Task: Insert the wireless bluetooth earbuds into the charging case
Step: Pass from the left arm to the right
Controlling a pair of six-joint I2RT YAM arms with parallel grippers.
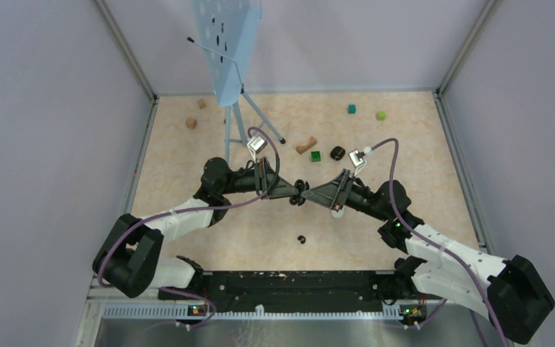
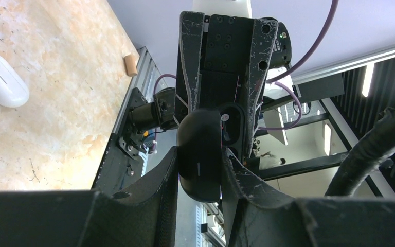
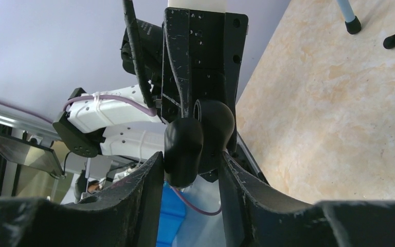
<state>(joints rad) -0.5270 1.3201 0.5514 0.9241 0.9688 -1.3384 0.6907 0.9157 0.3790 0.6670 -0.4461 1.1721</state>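
Aloft over the middle of the table (image 1: 419, 144), the left gripper (image 2: 199, 177) is half-closed on the open black charging case (image 2: 199, 139). The right gripper (image 3: 191, 164) brackets it too, its hold unclear. One black earbud (image 1: 302, 238) lies toward the table's near edge.

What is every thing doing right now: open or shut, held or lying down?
black charging case, open, held up between both grippers.
left gripper, shut on the black charging case.
right gripper, part open around the black charging case.
white case, closed, lying on the table.
black earbud, lying loose on the table, not in any case.
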